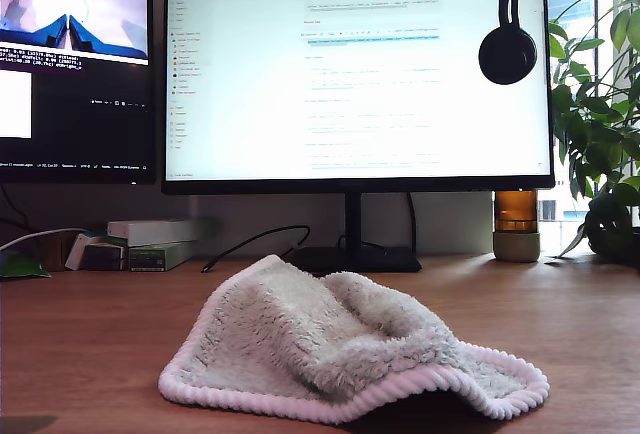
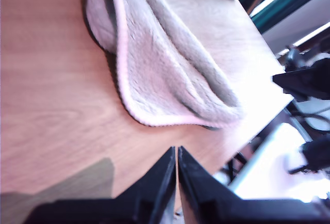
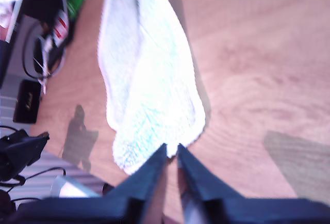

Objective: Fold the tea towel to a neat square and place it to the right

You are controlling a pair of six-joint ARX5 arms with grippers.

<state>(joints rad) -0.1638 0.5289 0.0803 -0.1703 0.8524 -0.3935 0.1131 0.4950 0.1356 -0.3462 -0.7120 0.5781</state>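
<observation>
Wooden desk seen from the exterior view, with a large monitor standing behind the cloth on a dark foot, a second screen at the exterior view's left, and black headphones hanging over the monitor's upper corner on the exterior view's right. Below the second screen lie stacked flat boxes and a black cable; toward the exterior view's right stand an amber jar, its contents not discernible, and a leafy plant. Nothing rests on the tea towel, which lies crumpled in the middle of the desk near its front edge, a raised fold running across it and its ribbed pink trim showing along the near border; no arm appears in the exterior view. In the first wrist view, my first gripper hangs above bare wood with its fingers pressed together and empty, the tea towel lying just beyond the tips, apart from them. In the second wrist view, which is blurred and overexposed, my second gripper shows a narrow gap between its fingers, holding nothing; the tea towel lies at the tips, and contact cannot be determined.
</observation>
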